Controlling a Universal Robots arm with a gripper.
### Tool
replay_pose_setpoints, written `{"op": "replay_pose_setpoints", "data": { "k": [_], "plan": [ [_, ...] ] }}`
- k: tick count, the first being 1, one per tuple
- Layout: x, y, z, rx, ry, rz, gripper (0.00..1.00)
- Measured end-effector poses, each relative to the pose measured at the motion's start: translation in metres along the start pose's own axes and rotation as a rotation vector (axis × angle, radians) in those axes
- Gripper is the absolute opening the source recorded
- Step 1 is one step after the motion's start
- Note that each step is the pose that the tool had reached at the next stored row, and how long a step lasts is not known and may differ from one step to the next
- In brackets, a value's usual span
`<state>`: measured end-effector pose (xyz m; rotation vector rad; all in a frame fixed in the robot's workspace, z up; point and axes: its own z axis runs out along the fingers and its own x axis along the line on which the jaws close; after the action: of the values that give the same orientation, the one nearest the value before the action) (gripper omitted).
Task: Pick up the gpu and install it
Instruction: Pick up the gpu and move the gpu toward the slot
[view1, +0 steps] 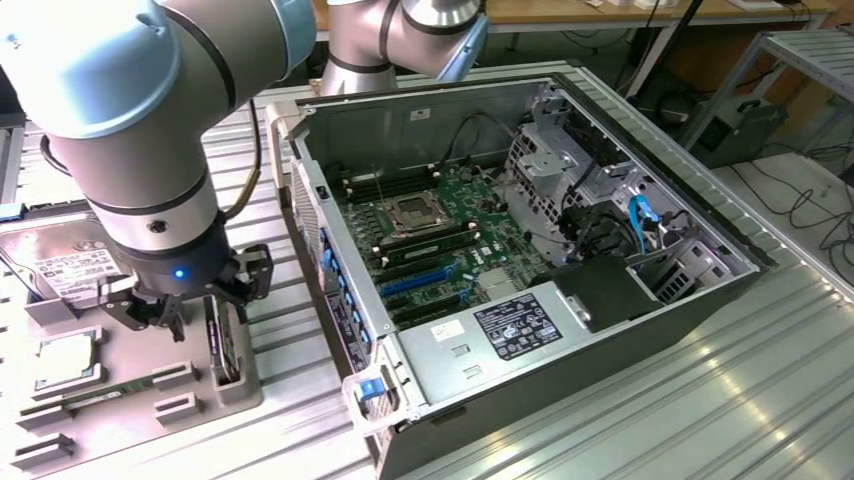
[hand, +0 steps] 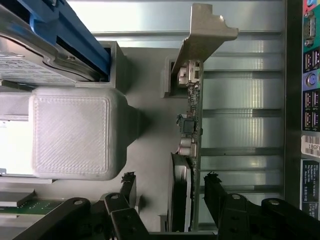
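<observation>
The hand (view1: 207, 305) hangs low over a grey tray (view1: 134, 350) at the exterior view's left, fingers spread about the gpu (view1: 224, 345), which stands on edge. Beside it, an open computer case (view1: 534, 250) lies on the ribbed surface (view1: 747, 380).

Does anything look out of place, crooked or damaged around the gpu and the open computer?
Nothing stands out. The gpu stands on edge, straight in its gray holder, the open tool straddling it with gaps either side. The computer case shows no visible damage.
</observation>
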<state>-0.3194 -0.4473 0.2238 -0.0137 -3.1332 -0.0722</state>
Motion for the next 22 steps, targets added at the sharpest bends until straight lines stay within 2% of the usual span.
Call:
{"op": "replay_pose_setpoints", "data": {
  "k": [5, 6, 7, 8, 13, 15, 16, 18, 22],
  "plan": [
    [-0.0006, 0.0001, 0.0035, 0.0006, 0.0000, 0.000, 0.65],
    [-0.0006, -0.0001, 0.0041, 0.0006, 0.0000, 0.000, 0.58],
    [-0.0007, -0.0002, 0.0046, 0.0006, -0.0001, 0.000, 0.58],
    [-0.0008, -0.0003, 0.0049, 0.0006, 0.0000, 0.000, 0.51],
    [-0.0029, -0.0003, 0.0053, 0.0006, 0.0000, 0.000, 0.50],
    [-0.0053, -0.0002, 0.0053, 0.0005, -0.0001, 0.000, 0.37],
    [-0.0066, -0.0002, 0.0053, 0.0005, -0.0001, 0.000, 0.37],
    [-0.0081, -0.0002, 0.0054, 0.0005, -0.0002, 0.000, 0.28],
    [-0.0082, -0.0002, 0.0053, 0.0006, 0.0000, 0.000, 0.28]
  ]
}}
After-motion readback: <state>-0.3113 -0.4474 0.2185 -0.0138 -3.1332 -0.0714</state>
